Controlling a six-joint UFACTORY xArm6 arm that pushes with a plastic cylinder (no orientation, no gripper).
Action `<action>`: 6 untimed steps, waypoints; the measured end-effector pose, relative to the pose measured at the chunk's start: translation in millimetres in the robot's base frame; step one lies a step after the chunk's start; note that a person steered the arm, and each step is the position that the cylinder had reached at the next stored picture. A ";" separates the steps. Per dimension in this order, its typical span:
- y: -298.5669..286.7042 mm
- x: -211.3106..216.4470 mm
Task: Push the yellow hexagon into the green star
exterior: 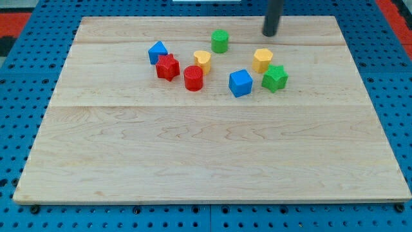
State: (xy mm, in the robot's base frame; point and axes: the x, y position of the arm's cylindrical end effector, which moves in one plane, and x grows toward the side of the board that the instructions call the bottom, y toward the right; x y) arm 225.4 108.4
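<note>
Yellow hexagon (pixel 262 60): small six-sided block, flat top, pale yellow, upright on the wooden board (pixel 193 161). Position: upper right of the cluster; its lower right edge touches or all but touches the green star (pixel 275 78), which lies at its 5 o'clock.

Green star: bright green, notched outline, flat on the board, at 3 o'clock from the blue cube (pixel 240 82) and close beside it.

My tip (pixel 270 35): lower end of a straight dark rod entering from the view's top, standing near upright with a slight lean. It sits at 12 o'clock from the yellow hexagon, apart from it, with bare wood between. No pincer on this rig; the rod ends plain and holds nothing.

Other stock: green cylinder (pixel 220 40) at 9 o'clock from my tip; a second yellow block (pixel 203 60), shape unclear; red cylinder (pixel 193 77) at its 7 o'clock; red star (pixel 167 67) touching a blue block (pixel 158 51) at the cluster's left end.
</note>
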 end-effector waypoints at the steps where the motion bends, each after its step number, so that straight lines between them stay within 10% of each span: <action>1: -54.4 -4.6; 6: 28.5 130.7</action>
